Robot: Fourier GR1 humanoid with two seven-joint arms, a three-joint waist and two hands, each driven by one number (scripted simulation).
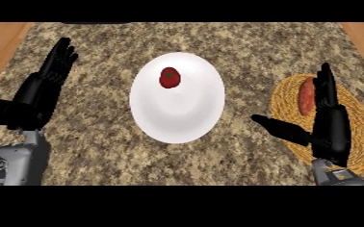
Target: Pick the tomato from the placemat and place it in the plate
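The small round red tomato (169,77) lay in the upper part of the round white plate (177,120) on the speckled stone desk (235,43), well apart from the round woven straw placemat (288,94). The black right hand (331,120) hovered over the mat, its fingers (326,84) straight and empty. The black left hand (46,84) rested open at the left. The placing looked done, and the next move probably called only for drawing the right hand clear.

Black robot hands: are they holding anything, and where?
Nothing: the left hand and right hand are open; the small red tomato sits on the round white plate.
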